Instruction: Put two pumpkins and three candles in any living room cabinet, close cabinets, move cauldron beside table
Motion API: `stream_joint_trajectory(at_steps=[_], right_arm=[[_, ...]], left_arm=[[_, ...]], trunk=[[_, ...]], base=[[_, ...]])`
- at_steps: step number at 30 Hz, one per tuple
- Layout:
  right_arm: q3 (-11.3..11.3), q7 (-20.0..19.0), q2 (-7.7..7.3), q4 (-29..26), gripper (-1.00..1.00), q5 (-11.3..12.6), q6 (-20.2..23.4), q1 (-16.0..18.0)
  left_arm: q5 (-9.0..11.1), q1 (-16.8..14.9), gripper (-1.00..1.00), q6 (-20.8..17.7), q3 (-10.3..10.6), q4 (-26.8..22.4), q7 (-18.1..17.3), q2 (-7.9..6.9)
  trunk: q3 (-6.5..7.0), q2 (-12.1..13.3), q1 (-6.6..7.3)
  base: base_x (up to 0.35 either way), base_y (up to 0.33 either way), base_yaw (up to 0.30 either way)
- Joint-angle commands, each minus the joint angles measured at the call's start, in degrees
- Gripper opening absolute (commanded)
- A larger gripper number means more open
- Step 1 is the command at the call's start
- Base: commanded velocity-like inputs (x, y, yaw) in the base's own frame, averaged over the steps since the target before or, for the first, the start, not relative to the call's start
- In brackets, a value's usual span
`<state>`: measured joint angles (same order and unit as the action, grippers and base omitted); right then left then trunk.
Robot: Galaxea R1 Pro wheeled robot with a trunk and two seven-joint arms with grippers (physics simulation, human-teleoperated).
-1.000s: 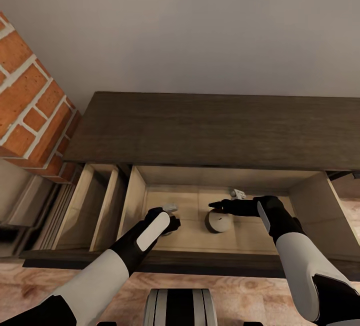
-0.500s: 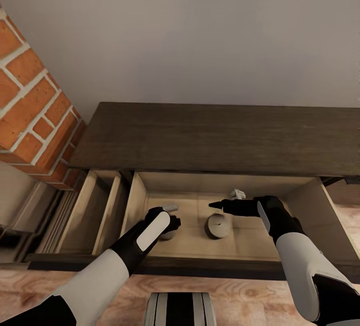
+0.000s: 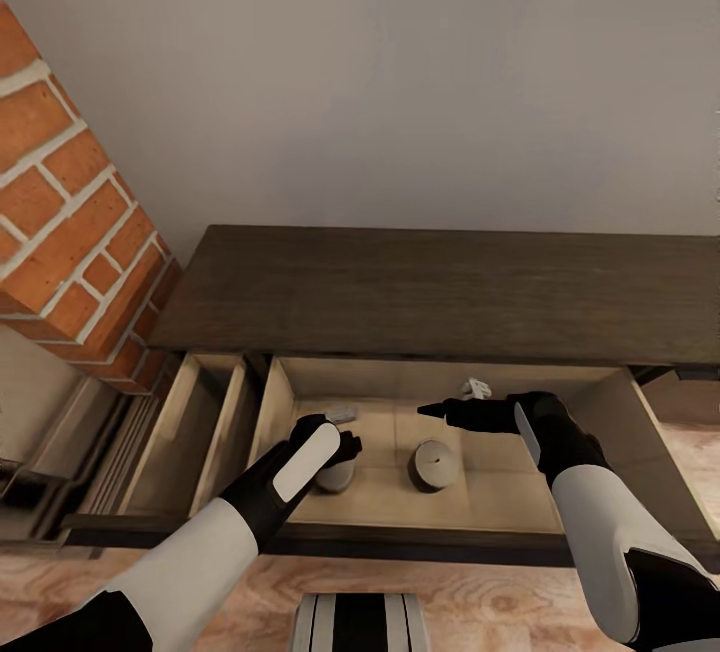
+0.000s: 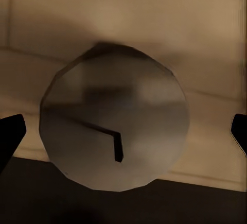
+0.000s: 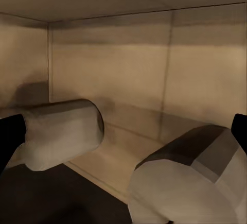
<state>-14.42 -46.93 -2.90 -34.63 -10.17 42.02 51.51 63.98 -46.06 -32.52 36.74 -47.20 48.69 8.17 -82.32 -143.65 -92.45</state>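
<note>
Head view: the cabinet (image 3: 440, 292) stands against a grey wall, drawer open, three candles inside. Left gripper (image 3: 345, 447) hangs spread wide over one candle (image 4: 114, 121); in its wrist view tan floor shows on both sides. Right gripper (image 3: 430, 411), open, is above another candle (image 3: 434, 464); its wrist view shows two candles beyond the fingertips.

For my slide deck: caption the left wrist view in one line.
Open left gripper poised over a grey candle standing on the tan floor of the cabinet drawer.

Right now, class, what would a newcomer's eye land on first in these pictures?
The open drawer of the dark cabinet, with both arms reaching in. One candle stands on the drawer floor; another sits beneath the left gripper, fingers wide open. A brick column stands at left.
</note>
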Motion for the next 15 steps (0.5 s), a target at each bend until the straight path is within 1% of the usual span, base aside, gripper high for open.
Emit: stream_joint_trajectory(at_steps=[1, 5, 13, 15], right_arm=[[0.0, 0.0, 0.0, 0.0, 1.0, 0.0, 0.0, 0.0], [0.0, 0.0, 0.0, 0.0, 1.0, 0.0, 0.0, 0.0], [0.0, 0.0, 0.0, 0.0, 1.0, 0.0, 0.0, 0.0], [0.0, 0.0, 0.0, 0.0, 1.0, 0.0, 0.0, 0.0]], left_arm=[[0.0, 0.0, 1.0, 0.0, 0.0, 0.0, 0.0, 0.0], [0.0, 0.0, 1.0, 0.0, 0.0, 0.0, 0.0, 0.0], [0.0, 0.0, 1.0, 0.0, 0.0, -0.1, 0.0, 0.0], [0.0, 0.0, 1.0, 0.0, 0.0, -0.2, 0.0, 0.0]], trunk=[[0.23, 0.0, 0.02], [1.11, 0.1, 0.12], [1.11, 0.1, 0.12], [1.11, 0.1, 0.12]], base=[[0.0, 0.0, 0.0], [0.0, 0.0, 0.0], [-0.005, 0.0, 0.0], [-0.178, 0.0, 0.0]])
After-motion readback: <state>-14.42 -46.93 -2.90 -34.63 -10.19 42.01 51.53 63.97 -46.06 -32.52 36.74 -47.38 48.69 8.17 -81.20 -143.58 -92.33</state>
